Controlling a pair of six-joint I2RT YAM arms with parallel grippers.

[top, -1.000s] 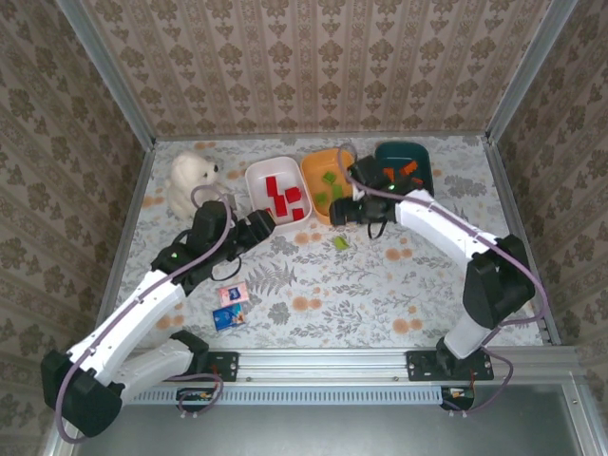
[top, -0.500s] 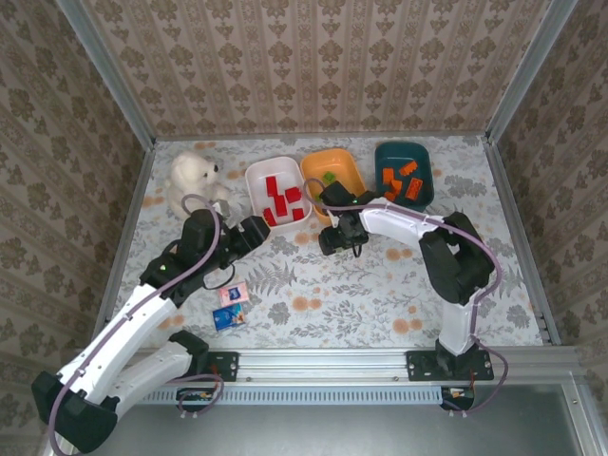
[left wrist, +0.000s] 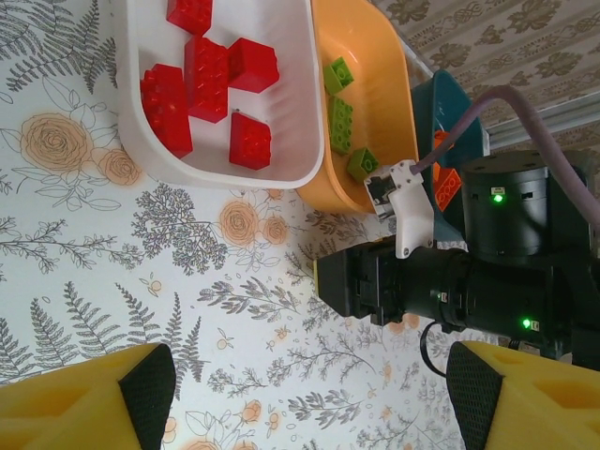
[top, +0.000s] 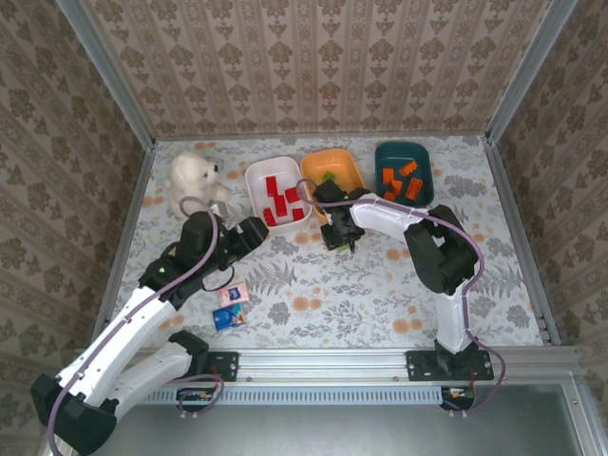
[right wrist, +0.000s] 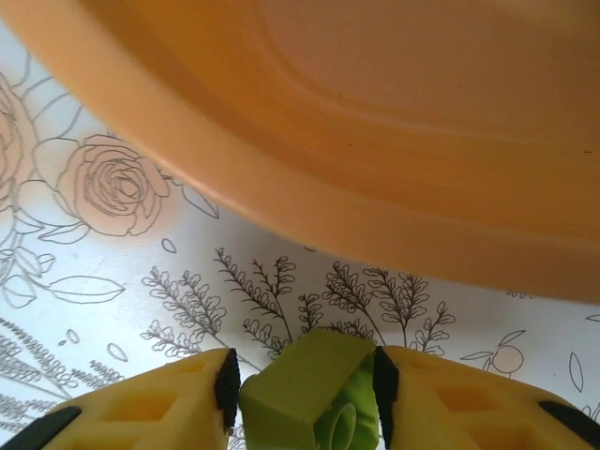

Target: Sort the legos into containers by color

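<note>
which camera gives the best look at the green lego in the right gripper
Right wrist: the green lego sits large and close between the fingers of the right gripper, just short of the orange bin. In the top external and left wrist views that arm's black body hides it.

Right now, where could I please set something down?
Free: cloth between the pink-and-blue printed squares and right arm's base; right of the dark teal plastic bin. Crowded: before the orange plastic bin, right fingers gripping a green plastic brick.
</note>
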